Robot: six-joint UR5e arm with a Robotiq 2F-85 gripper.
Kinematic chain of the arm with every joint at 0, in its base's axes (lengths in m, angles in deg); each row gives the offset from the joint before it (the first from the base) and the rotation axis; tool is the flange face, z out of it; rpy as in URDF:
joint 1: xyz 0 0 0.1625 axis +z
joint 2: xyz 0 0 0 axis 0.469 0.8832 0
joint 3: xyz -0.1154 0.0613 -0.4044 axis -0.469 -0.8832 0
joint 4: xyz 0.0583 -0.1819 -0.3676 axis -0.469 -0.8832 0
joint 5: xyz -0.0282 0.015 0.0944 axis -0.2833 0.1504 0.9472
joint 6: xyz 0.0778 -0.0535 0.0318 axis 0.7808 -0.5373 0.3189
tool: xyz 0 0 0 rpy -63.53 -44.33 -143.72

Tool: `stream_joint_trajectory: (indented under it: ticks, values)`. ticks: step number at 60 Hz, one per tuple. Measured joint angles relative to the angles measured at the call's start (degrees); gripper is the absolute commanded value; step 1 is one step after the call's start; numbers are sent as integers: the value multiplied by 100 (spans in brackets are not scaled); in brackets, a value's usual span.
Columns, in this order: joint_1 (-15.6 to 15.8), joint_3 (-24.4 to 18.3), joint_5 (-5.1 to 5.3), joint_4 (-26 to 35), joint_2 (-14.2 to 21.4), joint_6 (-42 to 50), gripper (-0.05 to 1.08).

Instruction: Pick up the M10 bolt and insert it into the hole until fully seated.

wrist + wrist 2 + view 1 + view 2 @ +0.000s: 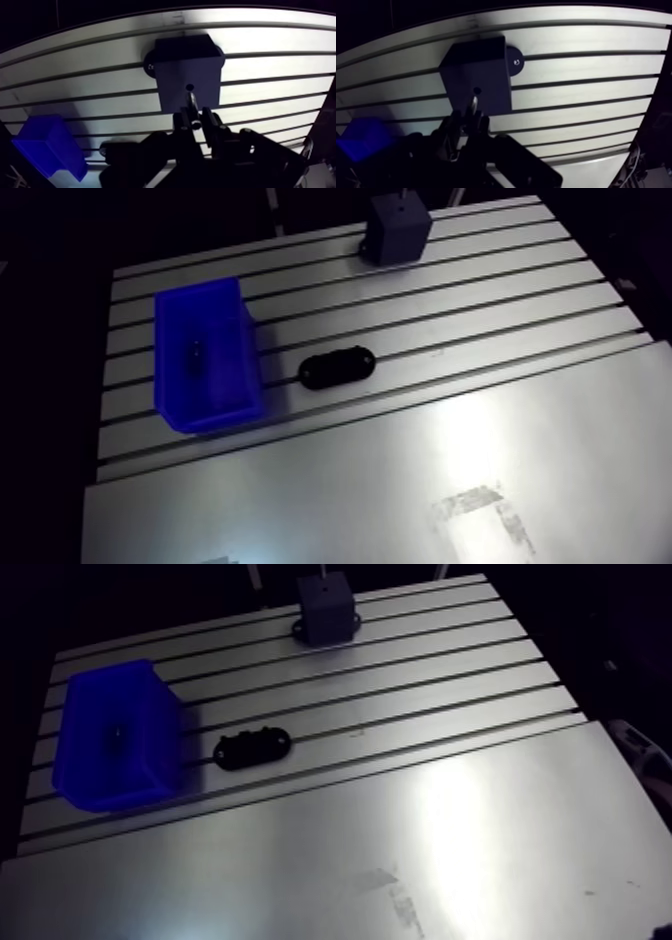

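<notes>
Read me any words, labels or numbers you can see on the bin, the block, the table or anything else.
No text can be read.
The bin, the block, the black part and the bolt in the pincer: no print shows.
The pale patch on the table: worn marks, no letters.
A small mark beside the block: too small to read.

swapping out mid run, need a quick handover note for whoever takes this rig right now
Gripper: fingers shut on the M10 bolt.
Bolt: its tip points at the hole in the grey block, just short of it, not in.
Done: pick-up.
Left: line up, insert until seated, release.
Also on the table: blue bin, black oval part.
</notes>
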Motion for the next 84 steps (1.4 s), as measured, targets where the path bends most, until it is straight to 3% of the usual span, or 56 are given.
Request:
stream_joint_trajectory:
  ticks: [84]
  values:
    - [-7, 193, -22, -137, -6, 39, 108]
